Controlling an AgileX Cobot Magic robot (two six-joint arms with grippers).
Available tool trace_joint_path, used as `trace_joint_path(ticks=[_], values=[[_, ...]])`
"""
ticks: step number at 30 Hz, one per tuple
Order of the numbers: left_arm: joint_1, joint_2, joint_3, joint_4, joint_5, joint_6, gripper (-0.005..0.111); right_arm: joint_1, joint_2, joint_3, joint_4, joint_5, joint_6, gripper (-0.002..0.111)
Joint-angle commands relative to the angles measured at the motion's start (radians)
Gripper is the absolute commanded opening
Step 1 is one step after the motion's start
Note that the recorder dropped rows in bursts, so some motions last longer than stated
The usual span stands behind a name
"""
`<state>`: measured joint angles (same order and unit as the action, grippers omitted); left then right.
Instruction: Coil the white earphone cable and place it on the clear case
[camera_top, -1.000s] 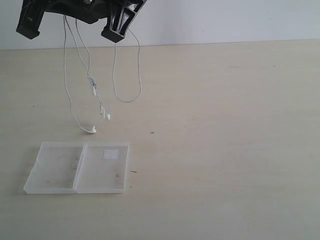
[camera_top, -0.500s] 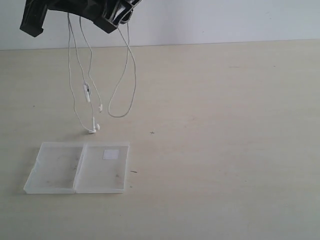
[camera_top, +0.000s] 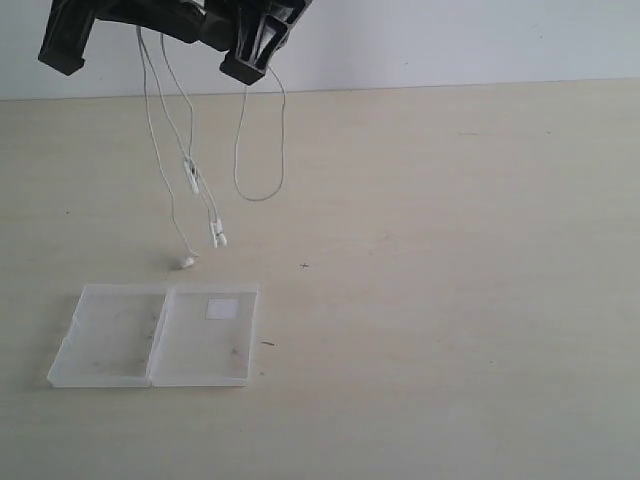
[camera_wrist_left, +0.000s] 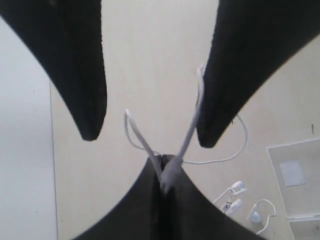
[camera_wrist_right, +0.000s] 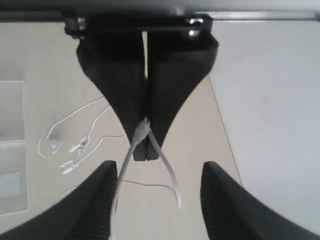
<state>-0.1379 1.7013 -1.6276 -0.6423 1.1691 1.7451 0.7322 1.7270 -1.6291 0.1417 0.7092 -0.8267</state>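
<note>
The white earphone cable hangs from the two grippers at the top left of the exterior view. One earbud dangles in the air, and the lowest one is at or just above the table. A loop hangs further right. My left gripper is shut on the cable. My right gripper is open, its fingers wide apart around the strands; one strand lies against a finger. The clear case lies open and flat below, sticker on its right half.
The pale wooden table stretches to the right and front of the case. A white wall rises behind the table's far edge. Nothing else stands on the table.
The right gripper's finger shifted right and a little down. The hanging loop swung right and rose. The earbuds and remote swung right, and the lowest earbud stays near the table.
</note>
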Motion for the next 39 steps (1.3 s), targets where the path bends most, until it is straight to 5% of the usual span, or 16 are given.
trace_joint_path(ticks=[1, 10, 18, 28, 34, 39], values=[[-0.003, -0.009, -0.006, -0.009, -0.003, 0.004, 0.0, 0.001, -0.002, -0.007, -0.01, -0.084, 0.021, 0.045], [-0.003, -0.009, -0.006, -0.033, -0.047, -0.082, 0.0, 0.001, -0.048, -0.007, 0.03, -0.06, 0.205, 0.055], [-0.003, -0.009, -0.006, -0.093, -0.065, -0.264, 0.0, 0.001, -0.138, -0.007, 0.219, -0.109, 0.285, 0.05], [-0.003, -0.009, -0.006, -0.18, -0.101, -0.555, 0.0, 0.001, -0.163, -0.003, -0.177, 0.009, 0.726, 0.064], [-0.003, -0.009, -0.006, -0.269, -0.129, -0.635, 0.0, 0.001, -0.165, 0.016, -0.086, 0.061, 0.724, 0.066], [-0.003, -0.009, -0.019, -0.33, -0.152, -0.712, 0.0, 0.001, -0.22, 0.154, -0.072, -0.086, 0.748, 0.062]])
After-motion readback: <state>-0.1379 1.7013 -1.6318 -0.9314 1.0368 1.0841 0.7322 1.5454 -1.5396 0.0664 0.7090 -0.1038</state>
